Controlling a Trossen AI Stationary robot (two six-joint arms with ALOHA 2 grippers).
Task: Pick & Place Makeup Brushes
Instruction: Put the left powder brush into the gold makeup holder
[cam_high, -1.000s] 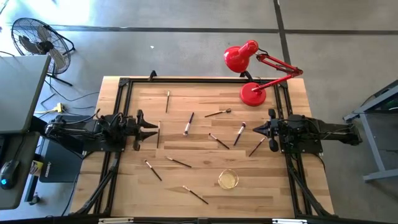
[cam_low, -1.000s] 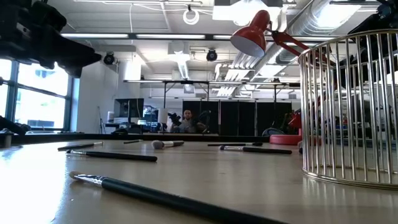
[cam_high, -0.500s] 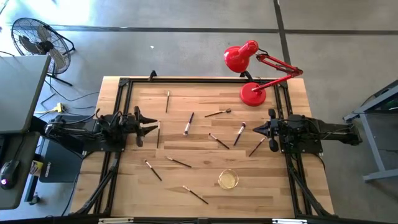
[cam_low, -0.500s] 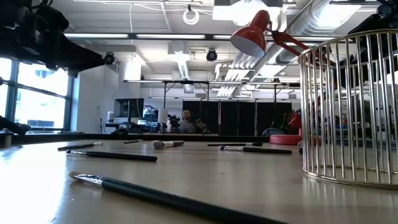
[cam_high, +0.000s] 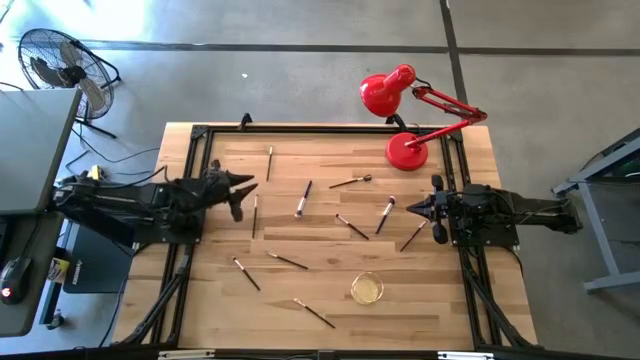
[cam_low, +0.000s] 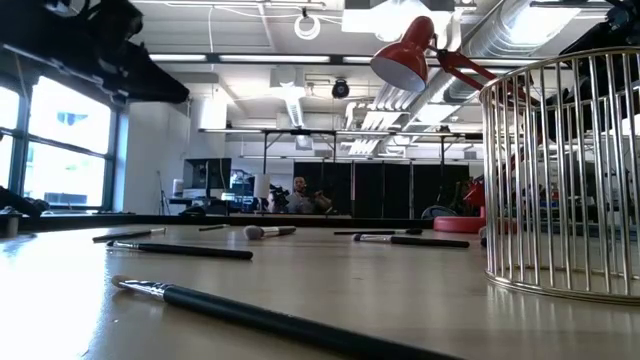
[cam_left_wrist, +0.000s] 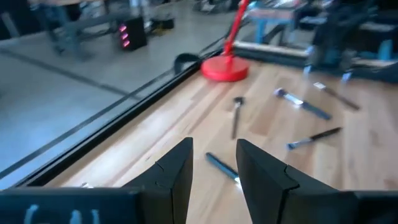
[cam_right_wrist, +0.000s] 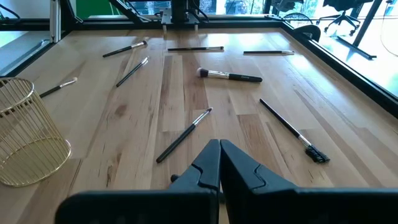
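The makeup brushes (cam_high: 302, 200) lie scattered across the wooden surface (cam_high: 330, 300), none yet in the gold wire cup (cam_high: 367, 289) near the front edge. Over the last second the left gripper (cam_high: 240, 185) has swung from square-on to angled toward the far side, its fingers (cam_left_wrist: 177, 171) parted and holding nothing; it seems to be lining up on a brush there. The right gripper (cam_high: 435, 210) waits at the right edge, fingers pressed together, empty, beside the red lamp (cam_high: 405, 150)
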